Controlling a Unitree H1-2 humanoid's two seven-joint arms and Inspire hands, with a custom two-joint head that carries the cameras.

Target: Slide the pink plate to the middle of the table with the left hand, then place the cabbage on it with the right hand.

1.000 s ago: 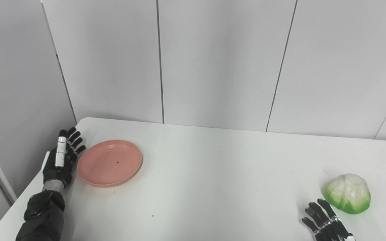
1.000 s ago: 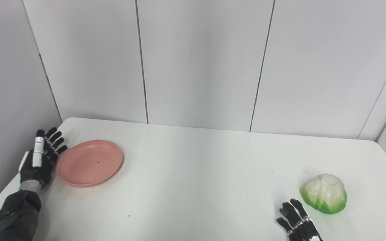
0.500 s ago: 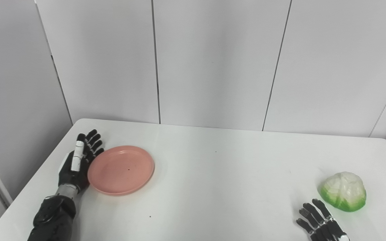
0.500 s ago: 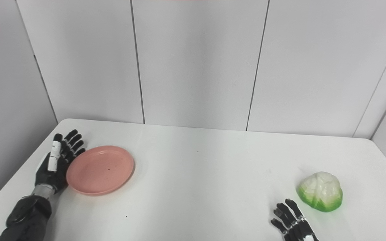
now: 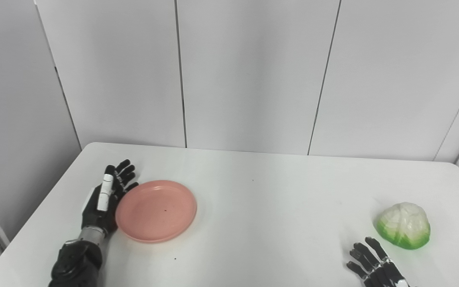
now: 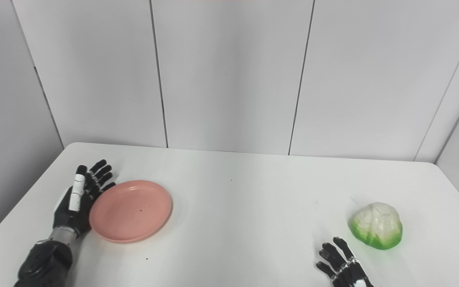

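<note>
A round, shallow pink plastic plate [image 5: 156, 211] lies flat on the left part of the white tabletop [image 5: 261, 207], well short of the middle. The black left hand [image 5: 104, 203] stands on edge just beside the plate's left rim, its fingers straight and slightly fanned, pointing away from the robot; the palm side appears to touch the rim, though the exact contact line is hidden behind the hand itself. It grips nothing. The dark forearm runs down to the bottom edge and is cut off there. A rounded cabbage with a white top and green base [image 5: 403, 225] sits far to the right, near the tabletop's right edge, well apart from the plate. The black right hand [image 6: 343, 267] lies near the cabbage, on its near left side and clear of it, with fingers spread and empty; only the fingers and part of the palm show, the rest being cut off by the bottom edge. A few tiny dark specks dot the tabletop and plate.
</note>
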